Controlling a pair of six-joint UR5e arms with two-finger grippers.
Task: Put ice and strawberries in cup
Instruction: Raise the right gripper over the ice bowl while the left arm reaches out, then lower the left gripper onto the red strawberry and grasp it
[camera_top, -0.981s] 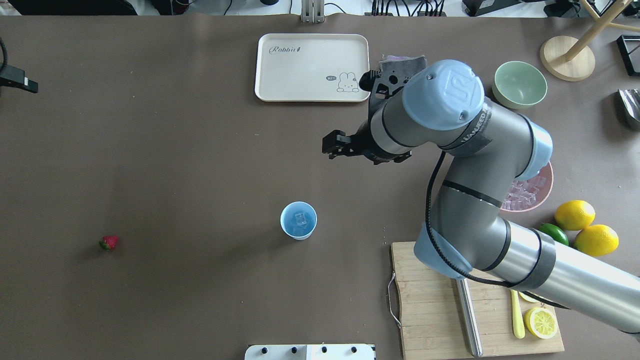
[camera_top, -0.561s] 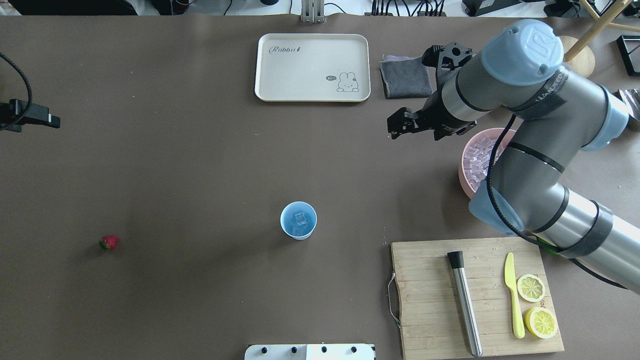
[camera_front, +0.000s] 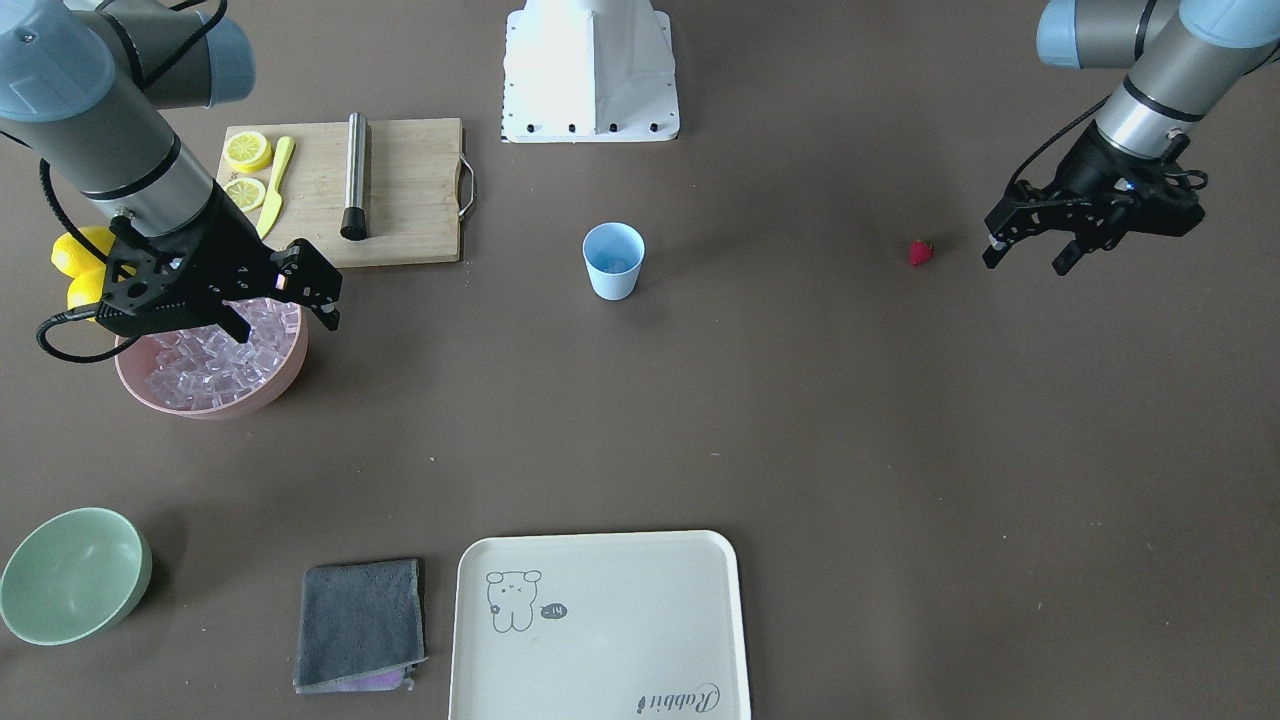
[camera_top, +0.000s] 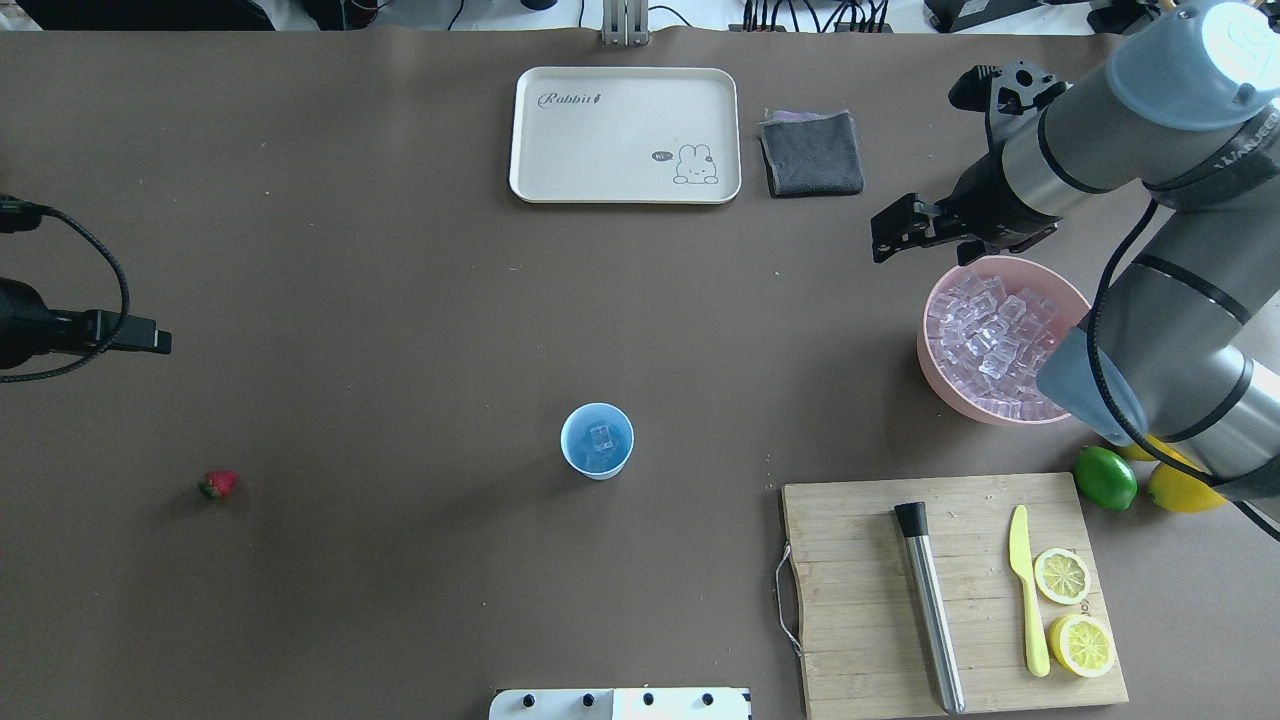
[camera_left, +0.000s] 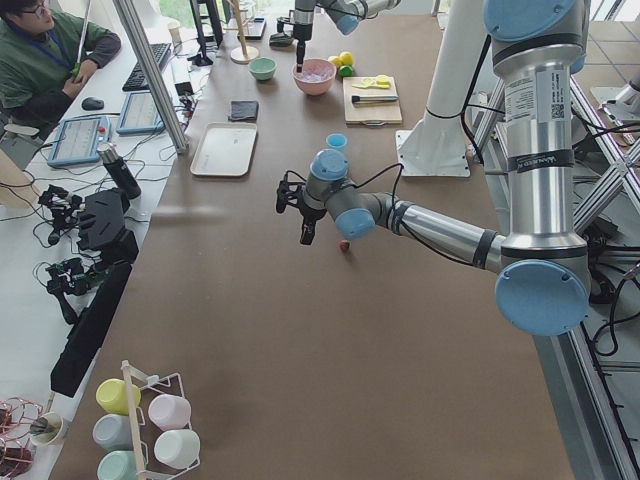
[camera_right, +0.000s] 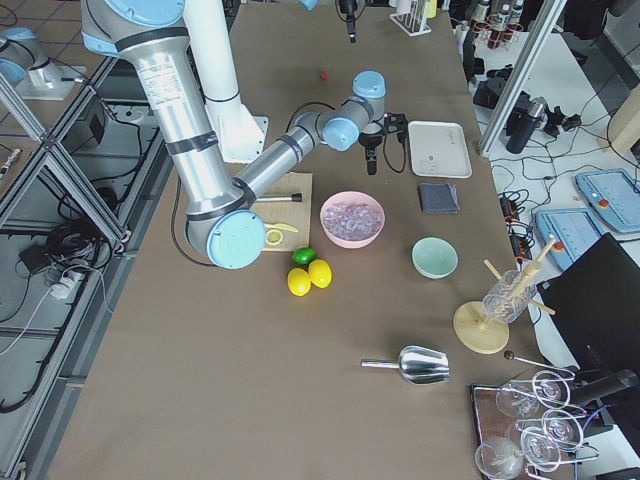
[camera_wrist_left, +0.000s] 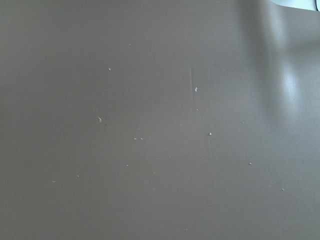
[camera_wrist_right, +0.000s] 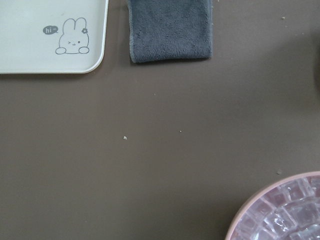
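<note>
The light blue cup (camera_top: 597, 441) stands mid-table with one ice cube (camera_top: 601, 437) inside; it also shows in the front view (camera_front: 613, 260). More ice fills the pink bowl (camera_top: 935, 375) at the right. The strawberry (camera_top: 217, 485) lies alone at the near left, also in the front view (camera_front: 920, 252). My right gripper (camera_front: 285, 312) is open and empty, over the pink bowl's (camera_front: 270, 395) far-left rim. My left gripper (camera_front: 1027, 260) is open and empty, above the table just left of and beyond the strawberry. The left wrist view shows only bare table.
A cream tray (camera_top: 620, 135) and a grey cloth (camera_top: 810, 152) lie at the far side. A cutting board (camera_top: 850, 600) with a steel muddler, a yellow knife and lemon halves sits near right. A lime (camera_top: 1105, 478), lemons and a pale green bowl (camera_front: 70, 575) are at the right.
My right arm has swung right, from over the middle of the table to the pink bowl's far-left rim. My left gripper has come in from the left edge towards the strawberry.
</note>
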